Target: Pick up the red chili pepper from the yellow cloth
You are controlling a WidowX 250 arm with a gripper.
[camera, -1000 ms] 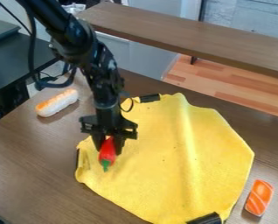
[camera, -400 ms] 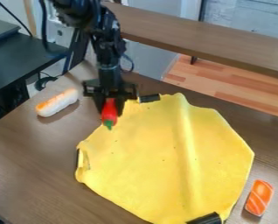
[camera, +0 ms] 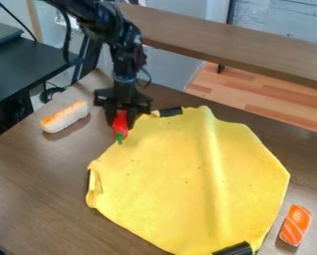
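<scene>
a brown wood-grain table (camera: pixel 38 194) spans the work area; its left edge slants up to a corner behind the gripper. near that edge lies a toy sushi piece (camera: pixel 65 116), oblong, with a white base and orange top. wood surface separates it from the gripper (camera: pixel 122 122), located near the table's far corner. the gripper fingers are closed around a red toy pepper (camera: pixel 120 124), glossy and tapered, green stem downward. the pepper is at the upper-left margin of the yellow cloth (camera: pixel 188 174); contact with the table cannot be determined. the cloth is soft, matte, irregular in outline, with a raised lengthwise fold right of centre. black pieces (camera: pixel 170 112) sit at its left, top and bottom margins. right of the cloth, just beside its edge, lies an orange block (camera: pixel 295 225), white-striped, rounded at the corners.
</scene>
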